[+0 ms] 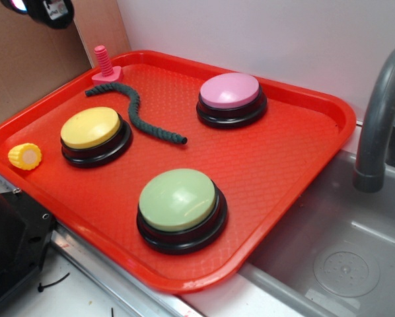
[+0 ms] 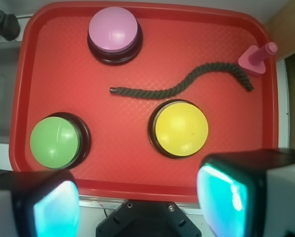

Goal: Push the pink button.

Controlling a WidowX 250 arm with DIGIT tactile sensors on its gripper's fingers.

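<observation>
The red tray (image 1: 303, 158) sits on a counter beside a grey sink (image 1: 343, 257) with a grey faucet (image 1: 382, 119). Seen from the wrist camera, the tray fills most of the frame.

The pink button (image 2: 113, 30) stands on the tray at roughly 11 o'clock from the tray's centre in the wrist view, near the far rim. Its pale pink dome sits on a black round base. Nothing touches it. In the exterior view the same pink button (image 1: 230, 92) lies toward 1 o'clock.

The yellow button (image 2: 181, 128) sits at about 4 o'clock from the tray's centre in the wrist view. The green button (image 2: 55, 141) sits at about 8 o'clock, close to the near-left corner. All three buttons are well apart from one another.

A dark rope (image 2: 182, 85) lies in a loose curve between the pink button and the yellow button, touching neither. A small pink bolt (image 2: 258, 55) stands upright at 2 o'clock, just beside one end of the rope. A yellow corn toy (image 1: 26, 156) rests at the tray's left rim in the exterior view.

The gripper (image 2: 137, 197) is above the near edge of the tray, at 6 o'clock in the wrist view. Its two fingers (image 2: 56, 207) are spread wide, with nothing between them.
</observation>
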